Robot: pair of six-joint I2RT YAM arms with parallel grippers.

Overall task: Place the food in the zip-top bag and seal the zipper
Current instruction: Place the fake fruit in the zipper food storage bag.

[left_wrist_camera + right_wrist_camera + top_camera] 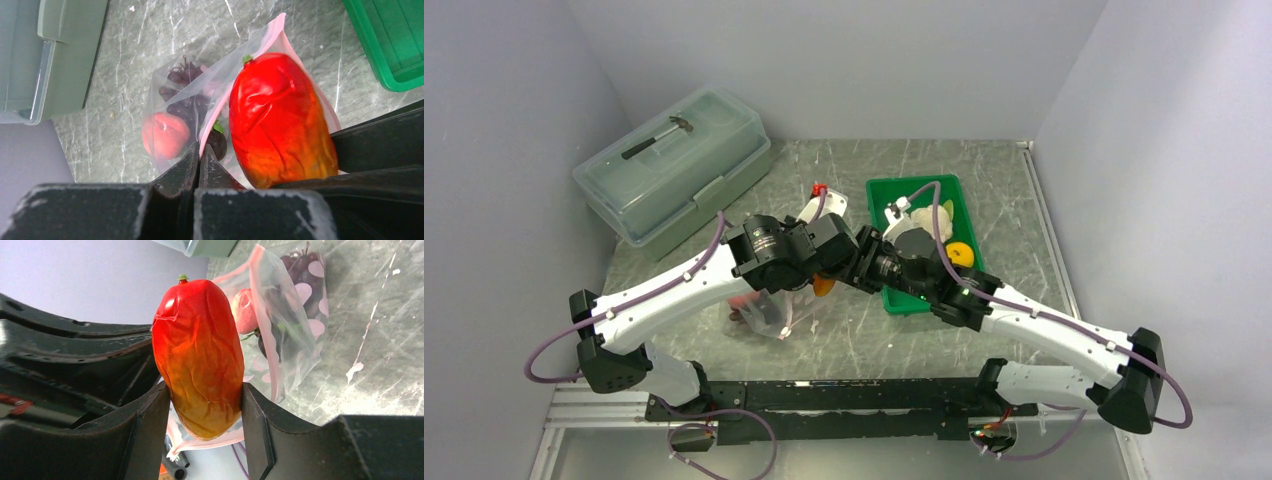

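The right claw (205, 390) pinches a red-orange pepper (197, 350) between its two fingers, stem end pointing away from the claw, at the open mouth of the clear bag (220, 75) at mid-desk (1014, 200). The left claw (200, 159) is pressed together on the bag's pink zipper strip (274, 31) and holds that edge up. Inside the bag lie a peach (165, 135), a grape bunch (185, 90) and a dark plum (217, 142) (the plum nearest the left claw's tips). An orange (961, 254) and a cauliflower (924, 205) sit in the green tray (879, 200) to the right. A lidded box (674, 170) stands at the far left.
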